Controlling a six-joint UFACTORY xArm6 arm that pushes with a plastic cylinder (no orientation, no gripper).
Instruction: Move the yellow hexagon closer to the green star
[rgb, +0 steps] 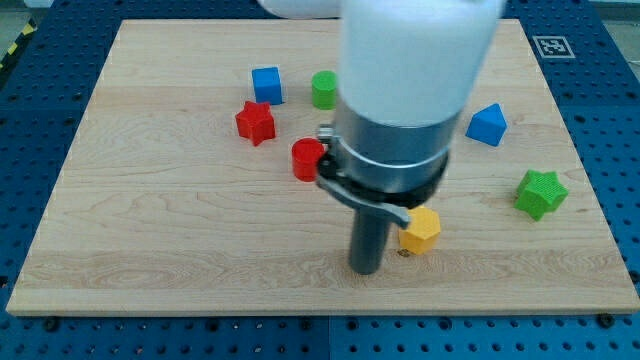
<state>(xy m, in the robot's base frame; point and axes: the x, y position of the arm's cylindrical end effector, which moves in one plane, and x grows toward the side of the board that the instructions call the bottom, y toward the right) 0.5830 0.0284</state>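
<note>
The yellow hexagon (421, 231) lies on the wooden board (150, 230), right of centre toward the view's bottom. The green star (541, 192) lies near the board's right edge, up and to the right of the hexagon, well apart from it. My tip (366, 270) is at the lower end of the dark rod, just left of and slightly below the yellow hexagon, close to it. I cannot tell whether it touches. The arm's large white and grey body hides the board's middle above the rod.
A blue cube (266, 84), a green cylinder (323, 89), a red star (255, 122) and a red cylinder (306, 158) lie left of the arm. A blue triangular block (487, 124) lies to its right, above the green star.
</note>
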